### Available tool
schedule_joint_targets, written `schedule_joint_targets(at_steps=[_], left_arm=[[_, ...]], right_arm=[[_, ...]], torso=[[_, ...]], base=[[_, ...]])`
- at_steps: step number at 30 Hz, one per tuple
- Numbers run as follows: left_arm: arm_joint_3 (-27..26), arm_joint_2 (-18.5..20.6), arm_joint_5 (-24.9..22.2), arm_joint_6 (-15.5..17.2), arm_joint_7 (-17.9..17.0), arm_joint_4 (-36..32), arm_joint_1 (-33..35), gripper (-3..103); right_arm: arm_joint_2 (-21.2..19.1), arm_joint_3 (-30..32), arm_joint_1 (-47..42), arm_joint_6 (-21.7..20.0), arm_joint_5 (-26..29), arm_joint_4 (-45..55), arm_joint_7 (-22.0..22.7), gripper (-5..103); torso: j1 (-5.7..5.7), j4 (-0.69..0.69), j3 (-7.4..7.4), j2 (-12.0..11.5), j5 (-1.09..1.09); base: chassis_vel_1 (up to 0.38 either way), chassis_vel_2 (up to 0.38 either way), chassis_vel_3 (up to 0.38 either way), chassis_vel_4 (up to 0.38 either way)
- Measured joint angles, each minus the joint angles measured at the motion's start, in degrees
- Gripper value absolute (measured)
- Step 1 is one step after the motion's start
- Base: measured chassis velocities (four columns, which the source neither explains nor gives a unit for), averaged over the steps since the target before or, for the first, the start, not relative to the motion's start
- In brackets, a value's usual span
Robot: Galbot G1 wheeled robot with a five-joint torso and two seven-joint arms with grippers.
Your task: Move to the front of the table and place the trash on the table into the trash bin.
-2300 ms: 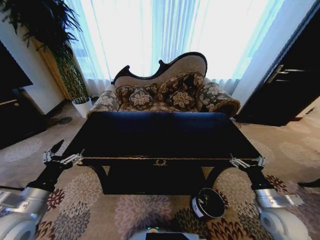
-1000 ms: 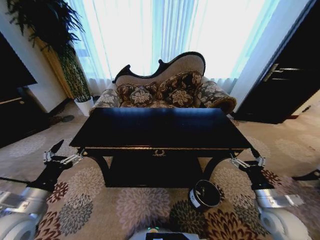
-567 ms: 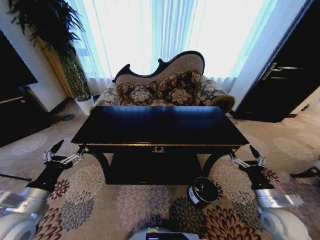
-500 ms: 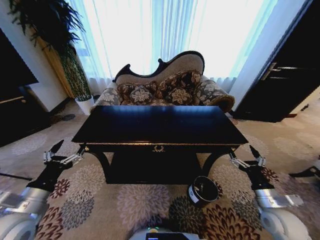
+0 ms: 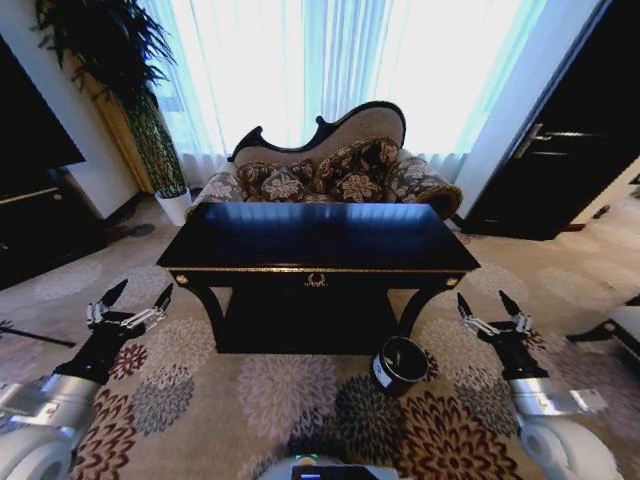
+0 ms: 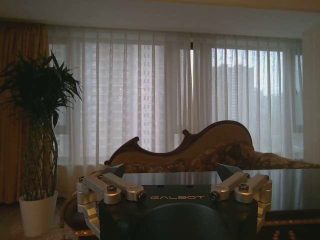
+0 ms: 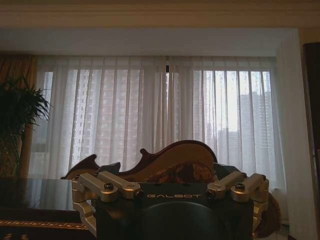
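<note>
The glossy black table (image 5: 318, 240) with gold trim stands straight ahead in the head view, and its top reflects the window. The trash is out of view. The small dark trash bin (image 5: 399, 363) with a white label stands on the carpet by the table's front right leg. My left gripper (image 5: 138, 296) is held open low on the left, short of the table's left end. My right gripper (image 5: 483, 301) is open low on the right, just right of the bin. The left wrist view looks over the open left gripper (image 6: 175, 191) at the table (image 6: 210, 178). In the right wrist view, the right gripper (image 7: 172, 192) is also open.
A patterned sofa (image 5: 330, 172) stands behind the table, before curtained windows. A tall plant in a white pot (image 5: 178, 206) is at the back left. Dark furniture (image 5: 35, 210) lines the left wall, and a dark door (image 5: 565, 170) is on the right. Flowered carpet (image 5: 290, 400) lies in front.
The camera has drawn back from the table, so the table and bin now look smaller and farther off. Both arms keep the same open pose.
</note>
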Motion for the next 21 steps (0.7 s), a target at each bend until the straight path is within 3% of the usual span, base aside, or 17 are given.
schedule_joint_targets(at_steps=[21], left_arm=[[0.0,0.0,0.0,0.0,0.0,0.0,0.0,100]], right_arm=[[0.0,0.0,0.01,0.0,0.0,0.0,0.0,100]], torso=[[0.04,0.01,0.01,-0.01,0.0]], base=[[0.172,-0.186,-0.177,0.176]])
